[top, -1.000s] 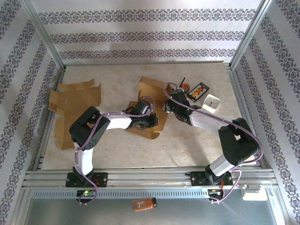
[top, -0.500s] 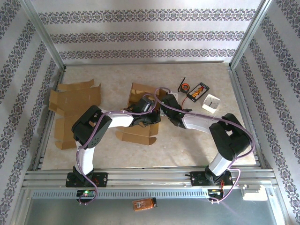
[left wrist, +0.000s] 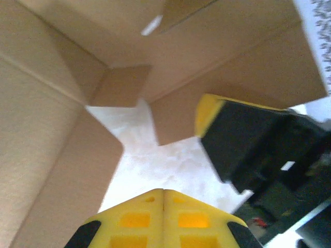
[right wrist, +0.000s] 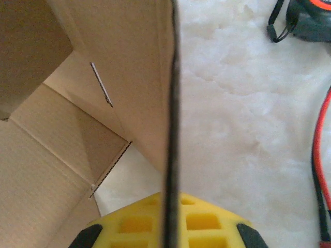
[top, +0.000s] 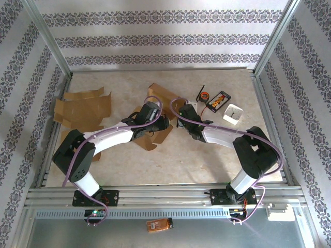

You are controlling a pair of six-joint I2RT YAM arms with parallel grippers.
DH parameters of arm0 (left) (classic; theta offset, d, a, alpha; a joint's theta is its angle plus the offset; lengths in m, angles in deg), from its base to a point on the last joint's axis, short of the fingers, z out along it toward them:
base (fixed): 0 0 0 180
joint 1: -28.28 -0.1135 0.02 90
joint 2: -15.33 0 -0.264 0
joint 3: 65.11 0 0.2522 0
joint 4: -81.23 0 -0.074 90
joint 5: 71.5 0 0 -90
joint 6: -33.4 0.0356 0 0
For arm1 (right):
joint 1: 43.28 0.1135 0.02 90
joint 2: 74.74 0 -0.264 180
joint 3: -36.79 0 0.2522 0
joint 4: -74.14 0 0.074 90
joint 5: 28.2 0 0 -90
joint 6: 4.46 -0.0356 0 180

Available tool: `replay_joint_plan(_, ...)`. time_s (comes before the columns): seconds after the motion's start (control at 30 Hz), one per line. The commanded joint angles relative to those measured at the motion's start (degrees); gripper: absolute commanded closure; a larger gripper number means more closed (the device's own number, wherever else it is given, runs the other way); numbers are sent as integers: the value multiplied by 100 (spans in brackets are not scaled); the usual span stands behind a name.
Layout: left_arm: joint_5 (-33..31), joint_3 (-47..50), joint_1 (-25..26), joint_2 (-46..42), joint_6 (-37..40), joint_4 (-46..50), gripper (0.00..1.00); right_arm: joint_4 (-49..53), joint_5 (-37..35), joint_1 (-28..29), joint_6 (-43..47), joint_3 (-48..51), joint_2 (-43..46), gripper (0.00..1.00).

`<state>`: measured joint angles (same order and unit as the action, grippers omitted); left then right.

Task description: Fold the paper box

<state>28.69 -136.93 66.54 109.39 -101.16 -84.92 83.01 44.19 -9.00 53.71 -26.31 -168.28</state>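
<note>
Pale marbled surface (top: 207,160). At its left edge, flat cardboard sheet (top: 83,108). Near the middle, paper box (top: 160,95), half raised, flaps loose (creases and a slit visible inside). Left fingers (left wrist: 163,206) within the box walls, pressed together, gripping nothing. Right fingers (right wrist: 170,212) clamped on one upright box wall, edge-on between the yellow pads. Just right of that wall, small black-and-orange object (right wrist: 310,20).

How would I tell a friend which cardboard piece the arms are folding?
Start at the middle of the beige table. The box lies there with its walls partly raised, and the right pincer is shut on the edge of one wall. The other cardboard lies flat and untouched by the table's left edge.
</note>
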Motion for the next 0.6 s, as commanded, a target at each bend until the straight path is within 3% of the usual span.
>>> replay_joint_plan(0.0, -608, 162, 41, 156, 402, 904, 100, 380, -259, 58, 277, -146, 233, 94)
replay_joint_plan(0.37, -577, 6, 6, 1215, 855, 852, 100, 904, -443, 94, 332, -415, 332, 94)
replay_joint_plan(0.57, 91, 148, 6, 1549, 624, 78, 100, 1605, -424, 127, -523, -852, 293, 95)
